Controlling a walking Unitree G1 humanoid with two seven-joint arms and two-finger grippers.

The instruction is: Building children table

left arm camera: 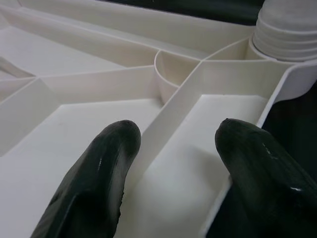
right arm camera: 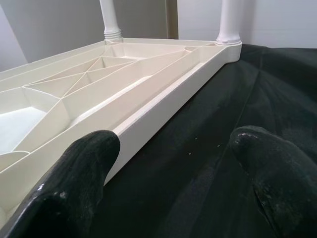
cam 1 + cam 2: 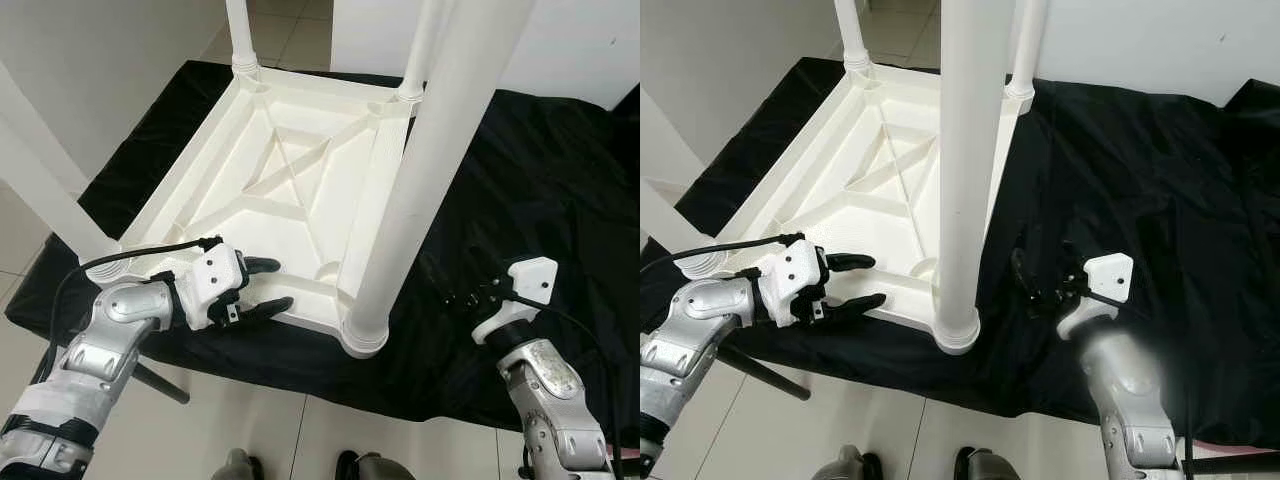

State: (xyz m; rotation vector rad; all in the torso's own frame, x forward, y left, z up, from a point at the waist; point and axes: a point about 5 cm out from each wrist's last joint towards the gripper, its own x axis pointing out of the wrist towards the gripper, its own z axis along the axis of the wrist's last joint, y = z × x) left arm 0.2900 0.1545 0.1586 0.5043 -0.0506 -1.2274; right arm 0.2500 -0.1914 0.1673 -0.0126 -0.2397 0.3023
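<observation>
Left eye view puts the white plastic children's table (image 3: 290, 190) upside down on a black cloth (image 3: 520, 200) over the worktop, its ribbed underside facing up. Four legs rise from the corners; all are cut off by the frame's top or left edge, so their ends cannot be seen. At about 6 to 7 o'clock from the table's centre, the left tool (image 3: 262, 287) reaches over the near rim with its black fingers (image 1: 94, 183) spread wide, one over the inside of the tray, one at the outer edge, straddling a rib; whether they touch the plastic is hard to tell. The near-right leg (image 3: 420, 180) stands between the two arms. At about 4 o'clock, the right tool (image 3: 1040, 285) hovers over the cloth just beside the table's right edge, fingers wide apart, holding nothing; dark against the cloth, they are hard to make out.
</observation>
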